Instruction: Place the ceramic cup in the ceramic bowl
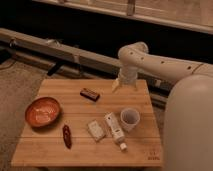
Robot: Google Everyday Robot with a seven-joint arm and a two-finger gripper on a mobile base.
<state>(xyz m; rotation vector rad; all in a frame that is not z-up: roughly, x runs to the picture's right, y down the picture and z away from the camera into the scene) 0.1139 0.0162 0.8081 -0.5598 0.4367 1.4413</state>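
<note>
The ceramic cup is small, plain and white, and stands upright at the right of the wooden table. The ceramic bowl is a shallow orange-brown dish at the table's left side, with nothing in it. My gripper hangs from the white arm over the table's far right edge, behind the cup and apart from it. It holds nothing that I can see.
A dark flat bar lies at the table's back middle. A white tube with a cap and a small pale packet lie left of the cup. A red chili-shaped thing lies near the front left.
</note>
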